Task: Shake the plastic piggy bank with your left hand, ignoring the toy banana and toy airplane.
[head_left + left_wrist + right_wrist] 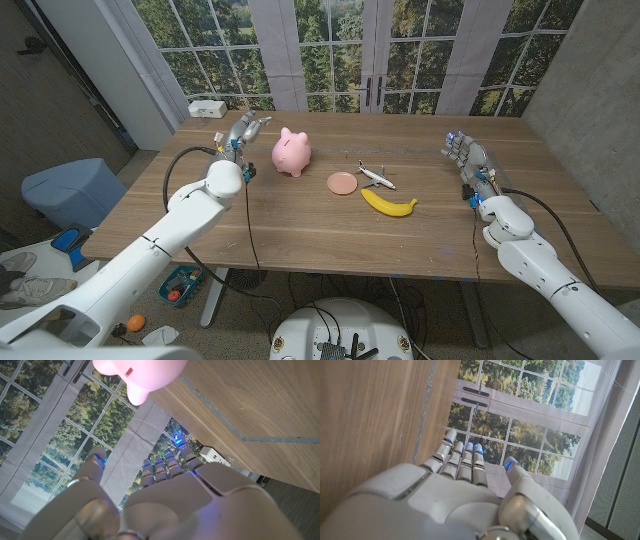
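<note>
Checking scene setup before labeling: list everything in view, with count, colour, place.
piggy bank: 1, pink, standing on the table left of centre, beside the left robot hand
disc: 1, salmon pink, flat on the table near the middle, right of the piggy bank
toy airplane: 1, white with dark markings, just right of the disc
toy banana: 1, yellow, nearer the front edge than the airplane
power strip: 1, white, at the far left corner of the table
table: 1, brown wood, under all of it
bin: 1, blue-grey, on the floor left of the table
left robot hand: 1, grey, fingers apart, left of the piggy bank, holding nothing
right robot hand: 1, grey, fingers apart, toward the table's right side, holding nothing
</note>
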